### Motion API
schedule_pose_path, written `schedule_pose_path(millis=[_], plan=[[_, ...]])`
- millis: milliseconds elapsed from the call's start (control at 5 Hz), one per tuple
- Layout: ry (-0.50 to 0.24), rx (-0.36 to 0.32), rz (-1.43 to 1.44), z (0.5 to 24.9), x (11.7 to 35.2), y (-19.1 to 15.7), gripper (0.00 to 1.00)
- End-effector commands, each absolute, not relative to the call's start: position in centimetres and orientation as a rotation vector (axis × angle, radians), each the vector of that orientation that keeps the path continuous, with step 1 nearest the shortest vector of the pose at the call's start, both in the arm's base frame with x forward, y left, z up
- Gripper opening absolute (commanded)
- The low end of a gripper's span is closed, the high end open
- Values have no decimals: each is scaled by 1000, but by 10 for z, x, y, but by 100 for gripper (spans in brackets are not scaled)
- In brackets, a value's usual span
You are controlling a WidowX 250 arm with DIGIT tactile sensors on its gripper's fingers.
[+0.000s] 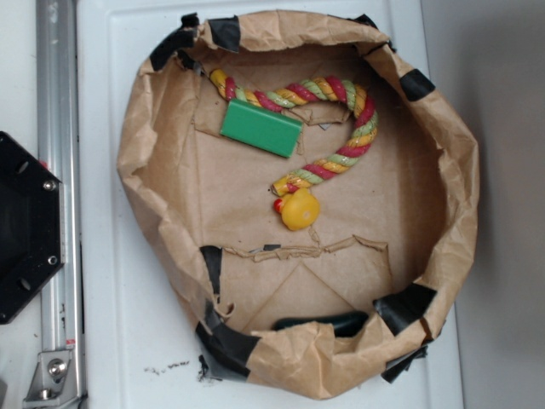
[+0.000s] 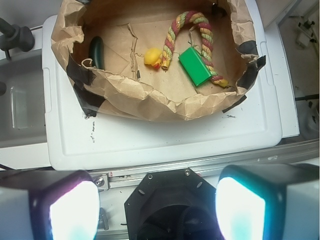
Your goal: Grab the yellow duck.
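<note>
White plastic tabletop [image 2: 165, 140] is supporting a brown paper basin [image 1: 443, 170] patched with black tape. Inside the basin, the yellow duck [image 1: 298, 209] is sitting near the centre, touching the lower end of the red-yellow-green rope toy [image 1: 341, 128]. A green block [image 1: 261, 128] is lying beside the rope's upper stretch, and a dark green cucumber-like item [image 2: 97, 51] is resting against the basin wall. The gripper [image 2: 157, 207] is hanging outside the basin, well apart from the duck, fingers spread wide and holding nothing.

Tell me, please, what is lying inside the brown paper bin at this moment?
Inside the paper bin lie the yellow duck, a twisted rope toy, a green block and a dark green object partly hidden behind the crumpled wall. The claw is open, outside the bin.
</note>
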State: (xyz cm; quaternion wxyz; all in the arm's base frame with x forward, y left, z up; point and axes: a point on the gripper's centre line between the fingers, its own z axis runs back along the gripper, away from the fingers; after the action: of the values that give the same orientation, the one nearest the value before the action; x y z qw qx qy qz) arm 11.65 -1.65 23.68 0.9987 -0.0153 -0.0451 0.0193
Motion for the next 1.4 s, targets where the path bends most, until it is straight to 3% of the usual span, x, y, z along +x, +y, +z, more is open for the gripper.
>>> schedule_pose_path(millis=[0,200,400,600,800,1200], plan=[[-90,-31,39,237,117,-17,100],[-120,-45,237,231,148,-12,100],[-67,-107,494,208,187,-11,100],[-165,-115,672,174,214,-6,100],[-143,-37,653,127,240,3,100],[-143,-37,653,127,240,3,100]])
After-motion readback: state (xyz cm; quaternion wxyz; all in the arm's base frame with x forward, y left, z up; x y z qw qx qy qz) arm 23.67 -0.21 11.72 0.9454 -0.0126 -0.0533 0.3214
